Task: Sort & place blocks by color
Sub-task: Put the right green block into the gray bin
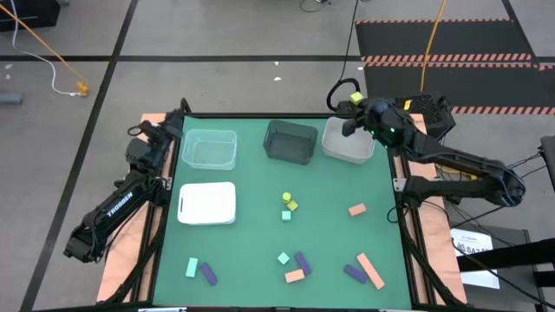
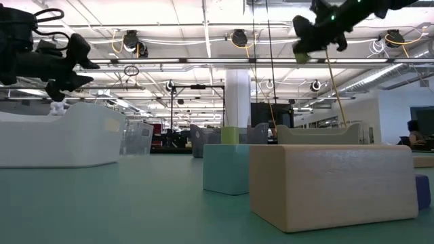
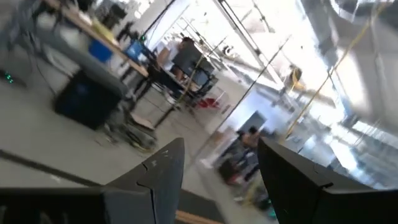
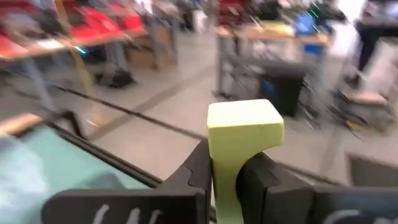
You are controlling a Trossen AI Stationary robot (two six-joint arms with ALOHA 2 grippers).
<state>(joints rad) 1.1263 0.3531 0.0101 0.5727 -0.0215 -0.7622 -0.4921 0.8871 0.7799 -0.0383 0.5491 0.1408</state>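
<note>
Blocks, small and coloured, mostly scattered on green bench (image 1: 260,234); one yellow-green block (image 4: 244,134) aloft in right claw (image 4: 233,171).
Right claw clamped on that block, raised over the bench's far right corner by the white bin (image 1: 347,143). Left claw (image 3: 217,174) in motion off the left edge near the clear plastic bin (image 1: 209,149), fingers apart, empty.

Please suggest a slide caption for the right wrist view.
Right gripper shut on a yellow-green block, raised above the floor.
</note>
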